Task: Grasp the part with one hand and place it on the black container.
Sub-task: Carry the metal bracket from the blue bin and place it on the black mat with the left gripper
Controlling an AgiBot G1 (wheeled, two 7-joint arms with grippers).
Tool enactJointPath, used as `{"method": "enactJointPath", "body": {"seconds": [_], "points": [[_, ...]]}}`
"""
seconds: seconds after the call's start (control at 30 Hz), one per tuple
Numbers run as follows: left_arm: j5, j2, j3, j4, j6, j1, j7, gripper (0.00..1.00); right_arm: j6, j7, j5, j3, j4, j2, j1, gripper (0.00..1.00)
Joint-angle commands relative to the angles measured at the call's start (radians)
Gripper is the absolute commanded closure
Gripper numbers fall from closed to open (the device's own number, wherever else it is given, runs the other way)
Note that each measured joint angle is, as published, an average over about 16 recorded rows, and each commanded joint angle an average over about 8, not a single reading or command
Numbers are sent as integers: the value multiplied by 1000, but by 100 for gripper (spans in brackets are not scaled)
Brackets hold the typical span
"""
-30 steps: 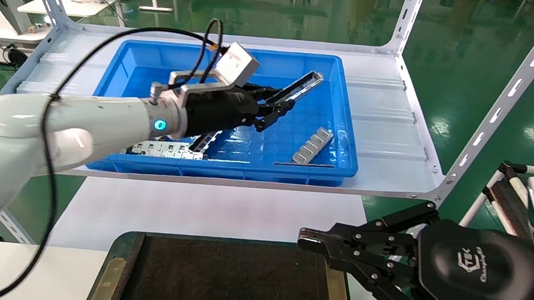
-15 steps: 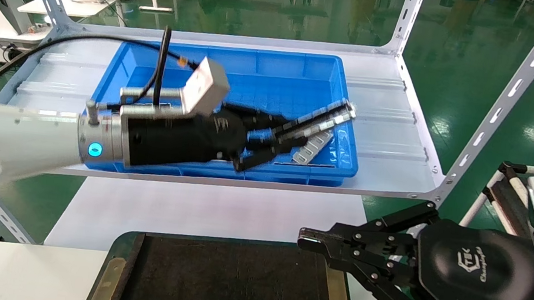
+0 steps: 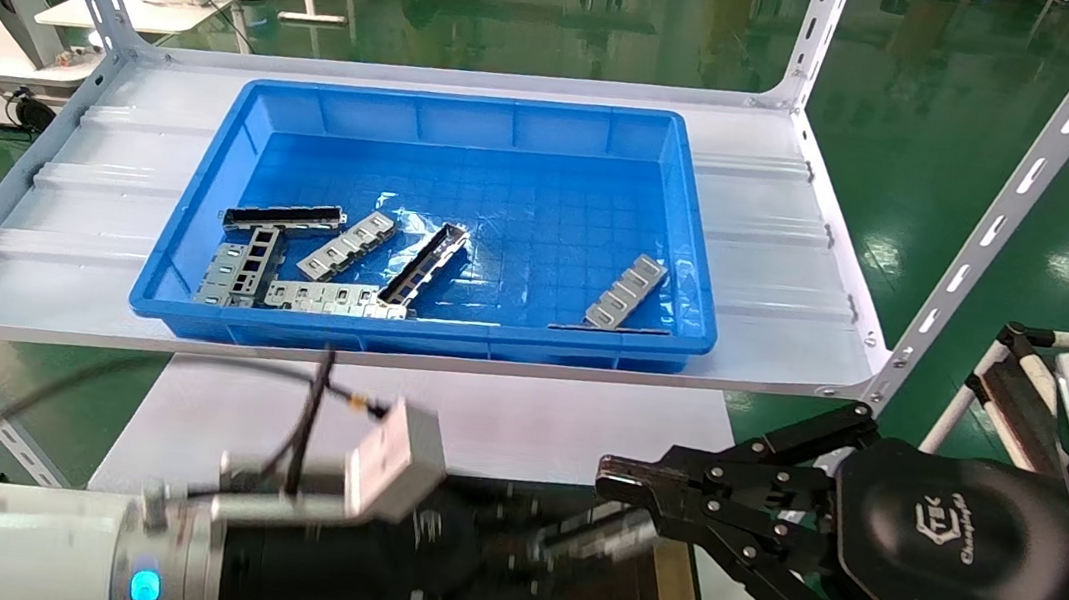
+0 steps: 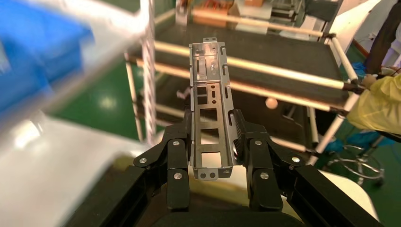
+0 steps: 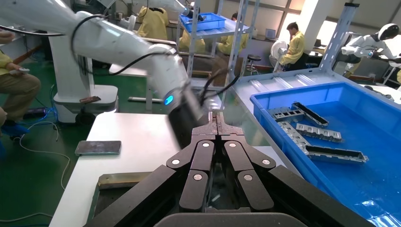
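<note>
The part (image 4: 211, 111), a slim silver-grey sheet-metal channel with rectangular cut-outs in its base, is pinched across its raised side walls by the left tool (image 4: 213, 147), whose two black fingers (image 4: 177, 158) press on either wall near one end while the rest of the channel juts out free beyond them. In the head view the left tool (image 3: 506, 548) shows blurred above the black container (image 3: 669, 577), with the part (image 3: 603, 534) above the tray's far right area, close to the tray's right brass-coloured strip and close to the tip of the right tool (image 3: 620, 481). The part is clear of the tray floor.

The right tool hangs at the tray's far right corner, its fingers pressed together with nothing between them, as the right wrist view (image 5: 217, 124) shows. The white surface (image 3: 15, 533) to the left of the tray has a dark phone lying on it.

Beyond the tray a grey shelf (image 3: 774, 227) carries the blue plastic bin (image 3: 690, 257). Inside it, a cluster of silver metal pieces (image 3: 323, 261) lies along the near left part of the floor, and one slotted plate (image 3: 628, 291) lies alone near the right wall; the bin's far half is bare. The shelf's slotted upright (image 3: 1020, 194) rises slanting at the right, just behind the right arm.
</note>
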Motion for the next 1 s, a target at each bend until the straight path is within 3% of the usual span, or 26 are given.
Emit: {"method": "enactJointPath", "body": {"seconds": [0.03, 0.2, 0.4, 0.7, 1.0], "points": [[4, -33, 17, -80, -65, 61, -34, 100, 0, 0, 0, 0, 0, 0, 0, 100], [5, -46, 59, -140, -220, 179, -98, 100, 0, 0, 0, 0, 0, 0, 0, 100], [3, -2, 80, -145, -426, 286, -129, 100, 0, 0, 0, 0, 0, 0, 0, 100], [-23, 122, 70, -149, -789, 404, -167, 100, 0, 0, 0, -1, 0, 0, 0, 100], [-50, 268, 59, -148, -1101, 453, -182, 100, 0, 0, 1, -1, 0, 0, 0, 100]]}}
